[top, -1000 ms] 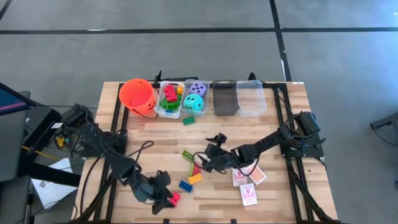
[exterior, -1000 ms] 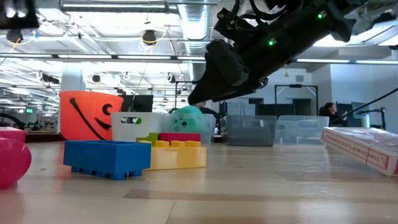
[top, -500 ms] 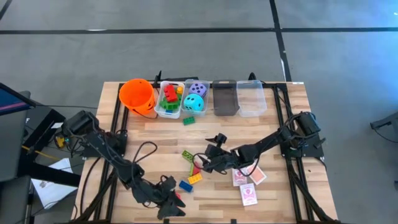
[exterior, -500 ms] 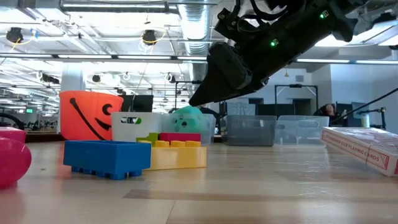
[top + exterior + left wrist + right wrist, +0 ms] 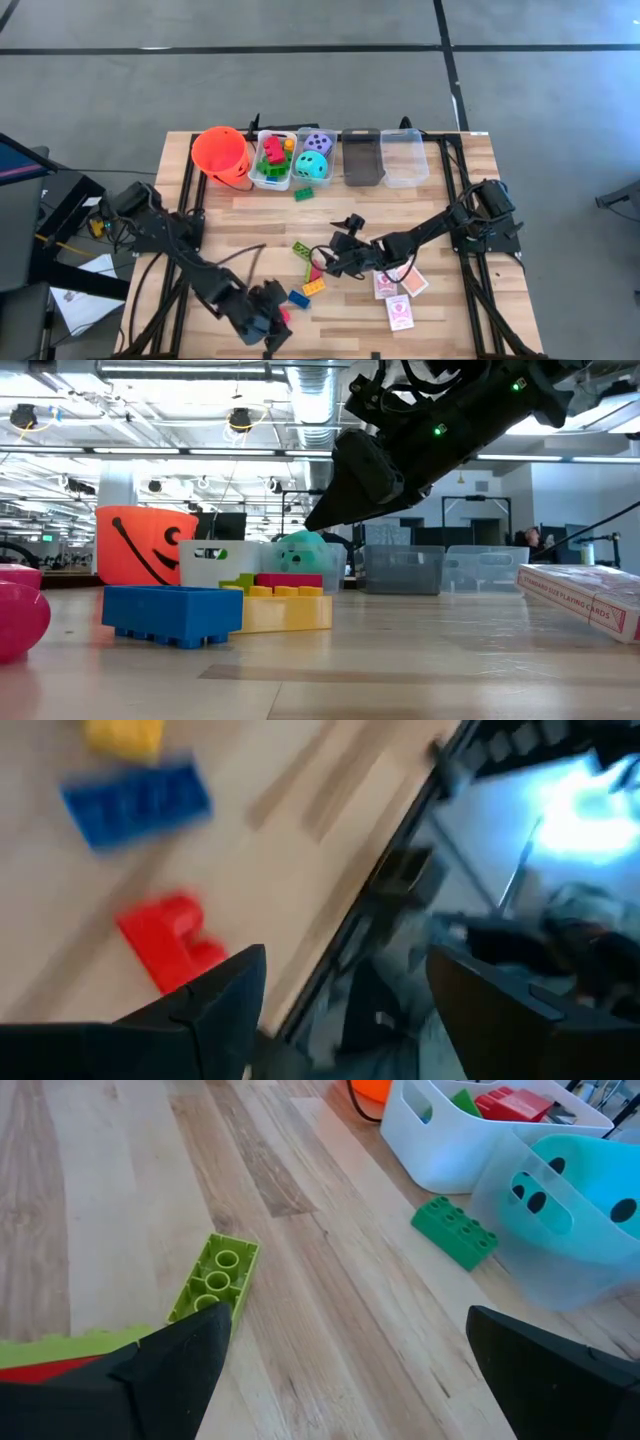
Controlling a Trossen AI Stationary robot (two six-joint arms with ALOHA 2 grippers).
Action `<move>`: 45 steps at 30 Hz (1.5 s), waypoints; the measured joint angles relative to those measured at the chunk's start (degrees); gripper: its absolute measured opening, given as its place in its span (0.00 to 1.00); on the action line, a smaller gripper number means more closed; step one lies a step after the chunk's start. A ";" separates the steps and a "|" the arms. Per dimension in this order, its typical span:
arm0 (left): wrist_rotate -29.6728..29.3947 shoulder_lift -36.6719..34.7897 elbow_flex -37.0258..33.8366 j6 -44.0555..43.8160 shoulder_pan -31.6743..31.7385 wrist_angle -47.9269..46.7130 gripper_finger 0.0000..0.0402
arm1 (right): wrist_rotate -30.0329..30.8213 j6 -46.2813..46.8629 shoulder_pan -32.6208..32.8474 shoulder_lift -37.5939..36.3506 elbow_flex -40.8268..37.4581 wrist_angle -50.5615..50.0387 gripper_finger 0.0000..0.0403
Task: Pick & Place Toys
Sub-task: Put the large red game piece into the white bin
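Left gripper (image 5: 272, 325) sits at the near edge of the wooden surface (image 5: 450, 200), fingers (image 5: 215, 1005) spread, nothing between them. Red brick (image 5: 165, 940) lies on the surface just beside that gripper, not held; in the high view it shows as a red spot (image 5: 284, 316) touching the gripper's outline. Blue brick (image 5: 298, 298) is just beyond it, yellow brick (image 5: 313, 287) next to that.

Right gripper (image 5: 325, 262) is mid-surface, fingers (image 5: 170, 1370) spread wide, empty, hanging above the surface in the low view (image 5: 345, 500). Lime brick (image 5: 215, 1275) lies flat right ahead of it; a second lime piece with red under it (image 5: 60, 1355) sits at that gripper's near side, can't tell whether touching. Dark green brick (image 5: 303, 193) lies loose on the surface, just beside the bins.

Playing cards (image 5: 398, 290), red and white, lie flat near the front right, three of them close together.

Back row: orange bucket (image 5: 220, 153), then white bin (image 5: 272, 160) with red, green and yellow bricks inside, then clear bin (image 5: 314, 157) holding the teal die (image 5: 313, 167) and purple die (image 5: 319, 144). Grey bin (image 5: 361, 157) and another clear bin (image 5: 403, 157) stand to the right of those.
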 joint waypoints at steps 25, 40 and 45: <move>17.10 8.41 1.76 -11.63 2.76 -12.12 0.67 | 1.58 -1.49 0.02 0.00 0.00 -1.20 0.99; 15.95 14.28 1.99 -6.54 5.89 -11.46 0.67 | 1.78 -1.44 -0.40 0.00 0.01 -1.91 0.99; 13.56 14.39 1.96 -5.20 6.10 -12.93 0.67 | 1.77 -1.29 -0.42 0.00 0.00 -1.90 0.99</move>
